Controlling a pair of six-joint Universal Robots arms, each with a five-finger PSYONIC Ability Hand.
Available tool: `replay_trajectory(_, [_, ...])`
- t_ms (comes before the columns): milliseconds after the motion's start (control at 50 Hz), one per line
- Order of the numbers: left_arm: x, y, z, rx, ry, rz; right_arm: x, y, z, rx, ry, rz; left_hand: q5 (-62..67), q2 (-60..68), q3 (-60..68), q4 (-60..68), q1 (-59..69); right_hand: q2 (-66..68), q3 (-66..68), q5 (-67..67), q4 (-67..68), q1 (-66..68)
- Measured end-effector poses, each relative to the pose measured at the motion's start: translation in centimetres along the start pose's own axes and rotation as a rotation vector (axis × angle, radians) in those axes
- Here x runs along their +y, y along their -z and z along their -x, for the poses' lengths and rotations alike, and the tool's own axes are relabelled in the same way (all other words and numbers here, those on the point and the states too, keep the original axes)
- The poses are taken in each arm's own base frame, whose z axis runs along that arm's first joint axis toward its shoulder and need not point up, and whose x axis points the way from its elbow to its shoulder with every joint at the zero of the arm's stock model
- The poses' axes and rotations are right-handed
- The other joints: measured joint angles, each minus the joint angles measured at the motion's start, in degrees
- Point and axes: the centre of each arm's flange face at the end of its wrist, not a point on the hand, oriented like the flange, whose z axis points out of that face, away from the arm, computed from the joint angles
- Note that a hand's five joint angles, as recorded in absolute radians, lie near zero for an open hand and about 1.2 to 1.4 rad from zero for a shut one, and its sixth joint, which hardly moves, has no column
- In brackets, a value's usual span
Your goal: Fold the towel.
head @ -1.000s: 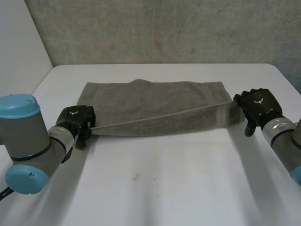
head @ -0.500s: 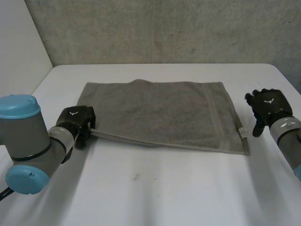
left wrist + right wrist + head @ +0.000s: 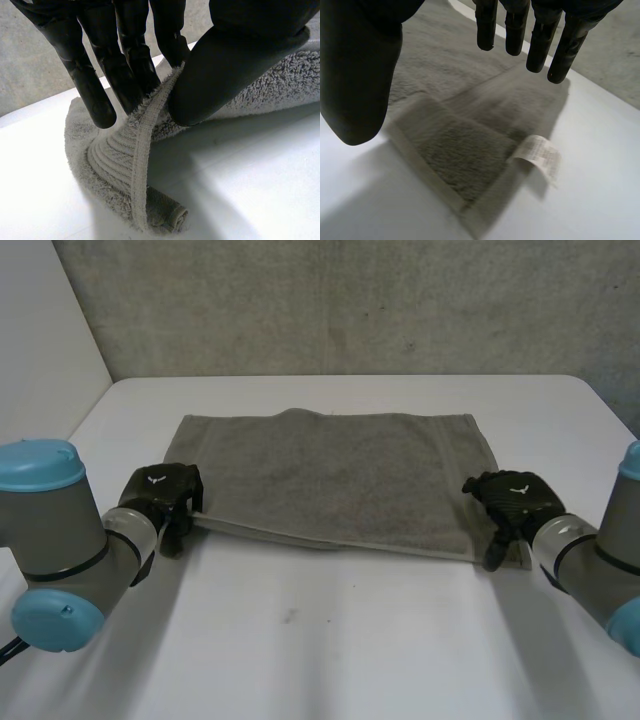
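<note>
A grey towel (image 3: 340,475) lies spread on the white table (image 3: 330,640). My left hand (image 3: 160,498) is at its near left corner; in the left wrist view the thumb (image 3: 235,65) and fingers (image 3: 125,55) pinch the towel's hemmed edge (image 3: 142,150), lifting it a little. My right hand (image 3: 510,502) hovers over the towel's near right corner with fingers straight and apart from the cloth. The right wrist view shows that corner (image 3: 470,165) flat under the fingers (image 3: 540,45), with a white label (image 3: 540,156) sticking out of its edge.
A grey wall (image 3: 350,300) rises behind the table's far edge. Bare tabletop stretches in front of the towel toward me, and a narrower strip lies beyond the towel.
The right hand let go of the towel's corner, which dropped flat onto the table. That hand swung out to the right, then came back over the near right corner. The left hand has not moved.
</note>
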Motion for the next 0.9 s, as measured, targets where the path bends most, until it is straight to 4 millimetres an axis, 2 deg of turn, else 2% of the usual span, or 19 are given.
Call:
replay_trajectory(120, [-0.2,0.1,0.0,0.0,0.001,-0.005,0.2,-0.2,2.3,-0.062,-0.05,-0.003,0.0,0.0,0.0,0.0,0.0,0.0,0.0,0.1,0.0,0.1])
replay_trajectory(300, [-0.5,0.1,0.0,-0.001,0.001,-0.017,-0.7,-0.3,6.0,-0.151,-0.13,-0.054,0.0,0.0,0.0,0.0,0.0,0.2,1.8,3.1,0.7,3.3])
replay_trajectory(500, [-1.6,0.1,0.1,-0.004,0.002,-0.051,-0.6,-1.8,8.5,-0.185,-0.17,-0.119,0.0,0.0,0.0,0.0,0.0,5.5,8.7,11.0,8.0,10.2])
replay_trajectory(560, [-1.9,0.1,0.1,-0.004,0.004,-0.06,-0.1,-2.5,8.8,-0.169,-0.167,-0.112,0.0,0.0,0.0,0.0,0.0,13.9,15.4,16.9,14.3,16.4])
replay_trajectory(660, [-2.2,0.2,0.2,-0.006,0.016,-0.066,0.2,-3.2,8.0,-0.092,-0.163,-0.105,0.0,0.0,0.0,0.0,0.0,18.8,20.3,21.5,19.2,21.6])
replay_trajectory(740, [-2.2,0.2,0.2,-0.007,0.023,-0.066,-0.1,-3.4,6.5,-0.023,-0.166,-0.111,0.0,0.0,0.0,0.0,0.0,19.3,21.2,22.4,19.9,22.7])
replay_trajectory(760, [-2.1,0.2,0.2,-0.007,0.025,-0.066,-0.3,-3.5,5.3,0.013,-0.169,-0.112,0.0,0.0,0.0,0.0,0.0,19.3,21.3,22.6,20.0,22.8])
replay_trajectory(900, [-2.0,0.2,0.2,-0.007,0.027,-0.06,0.2,-3.4,0.5,0.116,-0.143,-0.058,0.0,0.0,0.0,0.0,0.0,19.3,21.6,23.1,20.0,23.2])
